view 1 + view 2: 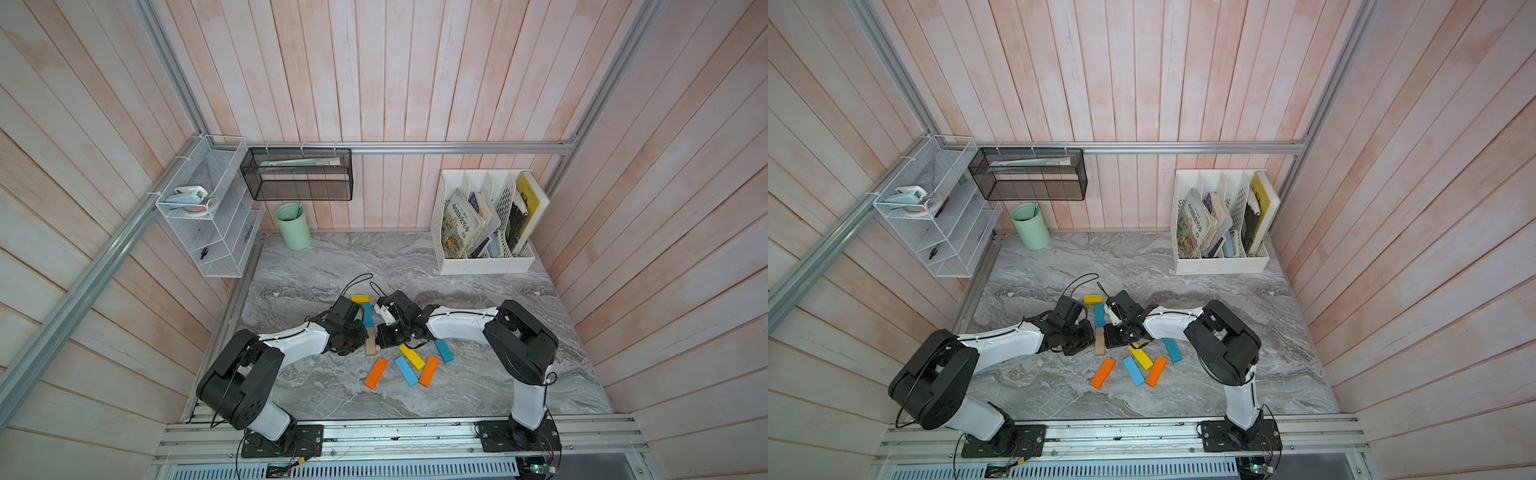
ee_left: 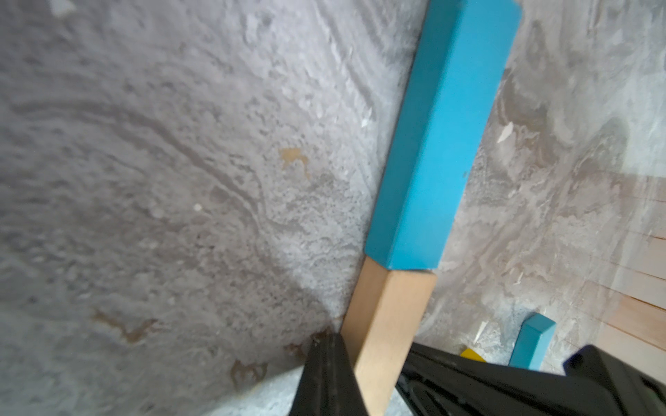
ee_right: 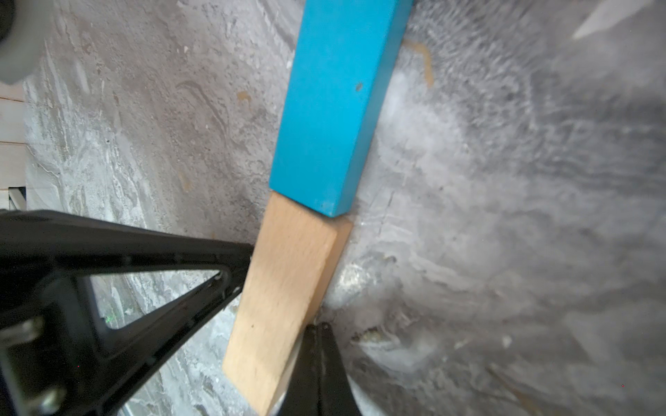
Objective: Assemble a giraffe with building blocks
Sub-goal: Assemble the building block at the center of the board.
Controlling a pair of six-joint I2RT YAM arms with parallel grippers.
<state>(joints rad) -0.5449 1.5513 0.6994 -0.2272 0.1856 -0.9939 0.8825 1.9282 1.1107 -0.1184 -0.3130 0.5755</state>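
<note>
A yellow block (image 1: pixel 360 298) lies crosswise at the far end of the giraffe line, with a teal block (image 1: pixel 367 314) below it and a tan block (image 1: pixel 370 347) end to end with the teal one (image 2: pixel 439 144). My left gripper (image 2: pixel 326 342) is shut, its tip against one long side of the tan block (image 2: pixel 389 317). My right gripper (image 3: pixel 319 329) is also shut and touches the opposite side of the tan block (image 3: pixel 284 288). Nearer the front lie loose blocks: orange (image 1: pixel 376 372), light blue (image 1: pixel 406 370), yellow (image 1: pixel 412 356), orange (image 1: pixel 429 370) and teal (image 1: pixel 444 350).
A mint cup (image 1: pixel 294 226) stands at the back left, beneath a black mesh basket (image 1: pixel 299 174). On the left wall hangs a white wire rack (image 1: pixel 208 208). A white file holder with books (image 1: pixel 486 224) stands at the back right. Both arm bases sit on the front rail (image 1: pixel 395 432).
</note>
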